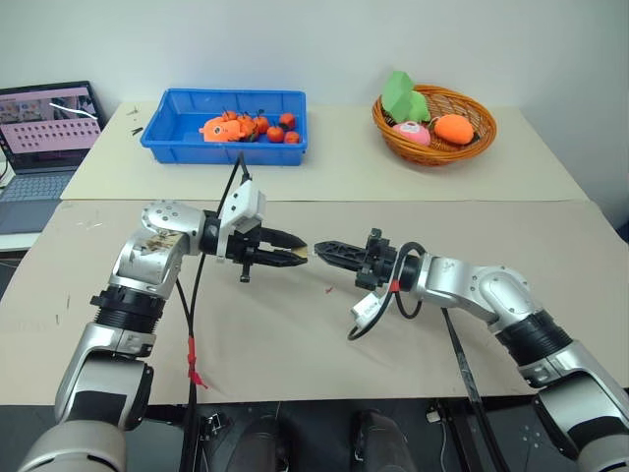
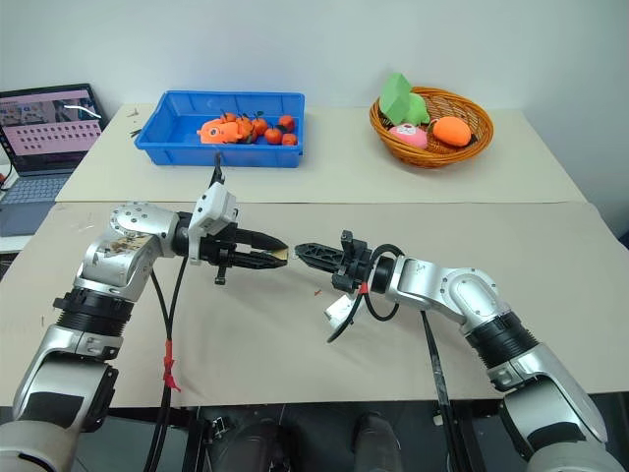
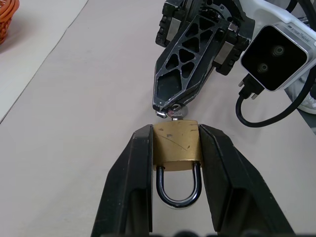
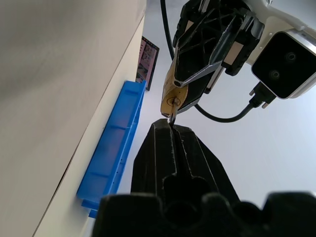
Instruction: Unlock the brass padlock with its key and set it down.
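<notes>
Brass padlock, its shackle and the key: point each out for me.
brass padlock (image 3: 176, 143), left wrist view, face of the gold body.
shackle (image 3: 178, 197), left wrist view, bottom of the silvery loop.
key (image 3: 177, 113), left wrist view, head at the right gripper's tips.

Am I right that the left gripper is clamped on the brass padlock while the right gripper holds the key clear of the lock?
Not quite: the left gripper does clamp the brass padlock, but the right gripper has the key at the lock's keyhole, as the left wrist view shows.
</notes>
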